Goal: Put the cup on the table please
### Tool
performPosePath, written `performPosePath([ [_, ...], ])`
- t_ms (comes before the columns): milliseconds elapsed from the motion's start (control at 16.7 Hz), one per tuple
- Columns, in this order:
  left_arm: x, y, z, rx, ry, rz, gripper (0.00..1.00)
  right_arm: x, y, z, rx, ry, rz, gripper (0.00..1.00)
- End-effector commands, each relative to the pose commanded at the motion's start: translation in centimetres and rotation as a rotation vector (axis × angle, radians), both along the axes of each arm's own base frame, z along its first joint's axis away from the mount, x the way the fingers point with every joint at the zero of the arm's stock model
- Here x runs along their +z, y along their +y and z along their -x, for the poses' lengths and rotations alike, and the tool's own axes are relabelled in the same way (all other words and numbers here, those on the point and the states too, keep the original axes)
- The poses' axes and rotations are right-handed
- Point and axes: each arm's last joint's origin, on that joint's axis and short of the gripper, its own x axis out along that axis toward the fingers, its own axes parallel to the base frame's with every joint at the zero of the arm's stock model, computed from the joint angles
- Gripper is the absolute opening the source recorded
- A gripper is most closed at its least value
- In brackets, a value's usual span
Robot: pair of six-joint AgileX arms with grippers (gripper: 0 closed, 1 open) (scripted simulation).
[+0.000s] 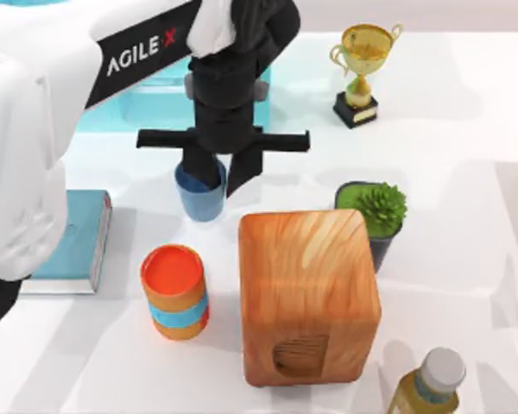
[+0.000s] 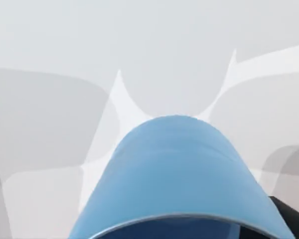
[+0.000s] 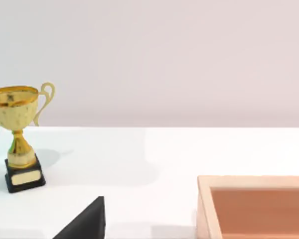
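The light-blue cup (image 1: 200, 203) stands upright at the middle back of the white table (image 1: 466, 172), just behind the orange can. My left gripper (image 1: 224, 177) reaches down from above and is shut on the cup's right wall, one finger inside the cup and the other finger (image 1: 244, 175) outside it. In the left wrist view the cup (image 2: 174, 174) is very close, with its rim nearest the camera and a dark fingertip (image 2: 289, 219) beside it. Whether the cup's base touches the table is hidden.
An orange can with a blue band (image 1: 174, 291) stands in front of the cup. A wooden box (image 1: 309, 293) is to the right, with a potted plant (image 1: 375, 216) behind it. There is also a gold trophy (image 1: 361, 73), a teal book (image 1: 73, 246), a light-blue shelf (image 1: 147, 103) and a bottle (image 1: 430, 384).
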Motion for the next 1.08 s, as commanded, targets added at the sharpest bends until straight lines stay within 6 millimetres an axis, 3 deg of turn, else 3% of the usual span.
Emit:
performPosePath([
  [240,-0.03,0.01,0.0,0.0,0.0,0.0,0.0,0.0,0.0,0.0,0.0,0.0,0.0,1.0],
  [1020,-0.03,0.01,0.0,0.0,0.0,0.0,0.98,0.0,0.0,0.0,0.0,0.0,0.0,1.0],
  [1080,-0.03,0.01,0.0,0.0,0.0,0.0,1.0,0.0,0.0,0.0,0.0,0.0,0.0,1.0],
])
